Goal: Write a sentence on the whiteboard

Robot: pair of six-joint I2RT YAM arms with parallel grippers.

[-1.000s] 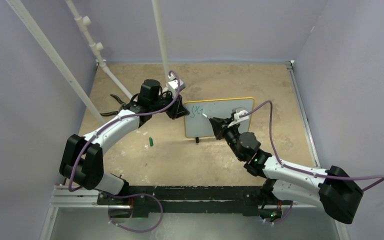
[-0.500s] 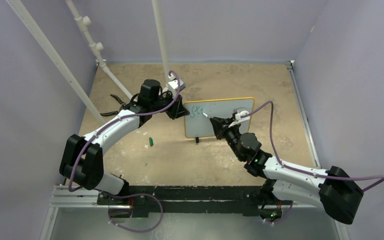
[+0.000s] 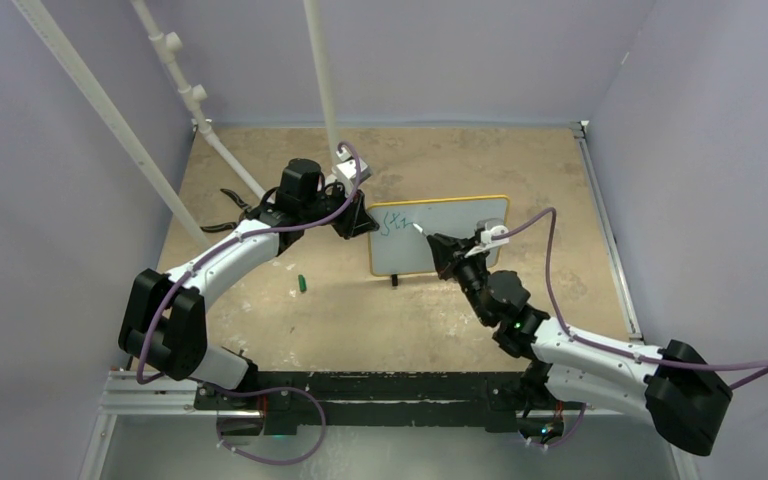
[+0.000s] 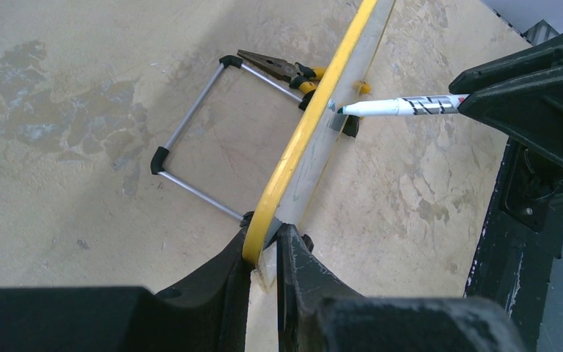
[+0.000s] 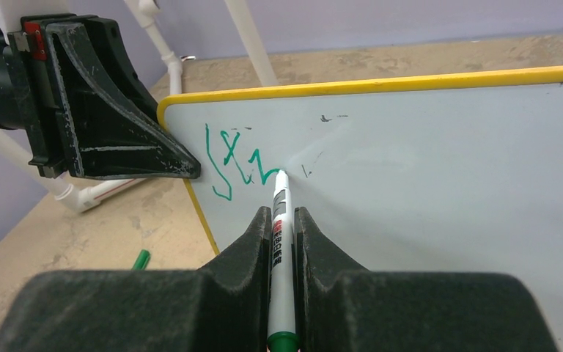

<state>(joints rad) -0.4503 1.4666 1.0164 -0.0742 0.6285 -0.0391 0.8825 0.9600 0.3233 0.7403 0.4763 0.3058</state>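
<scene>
Sentence (image 5: 236,158): few green strokes, upper left corner of whiteboard (image 3: 405,258). Whiteboard standing mid-table (image 3: 340,320), leaning back, face toward near side. Marker (image 5: 280,257) tip touching board just right of last stroke. Right gripper (image 5: 282,214) clamped tight on marker barrel. Left gripper (image 4: 265,238) pinching whiteboard's left yellow edge, jaws nearly closed. Green cap (image 3: 301,283) on table, near-left of board. Pliers (image 4: 275,68) lying behind board.
</scene>
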